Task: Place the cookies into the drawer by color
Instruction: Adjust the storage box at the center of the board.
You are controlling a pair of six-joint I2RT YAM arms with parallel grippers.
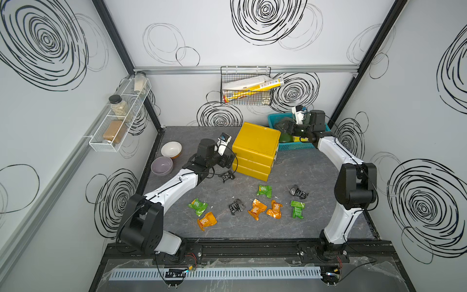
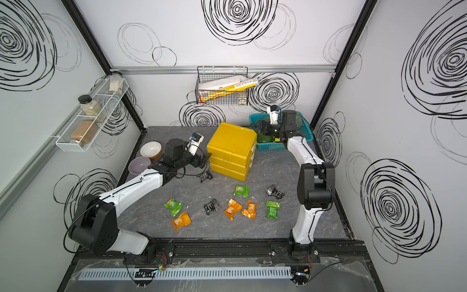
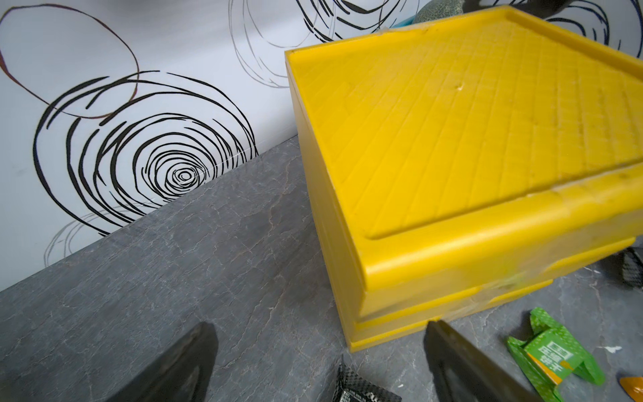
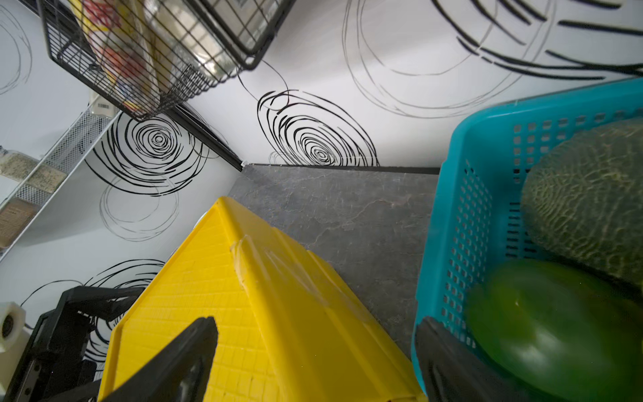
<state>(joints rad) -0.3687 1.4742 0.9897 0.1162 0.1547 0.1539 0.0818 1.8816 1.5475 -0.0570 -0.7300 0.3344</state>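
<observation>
9 cookies loose nr drawer.

Yellow drawer, teal basket

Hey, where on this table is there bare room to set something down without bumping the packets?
Bare gray table in the back corner between the white bowl, the wall and the yellow drawer. Another open patch lies right of the drawer, in front of the teal basket, behind the black packet. The front middle is crowded with cookies.
</observation>
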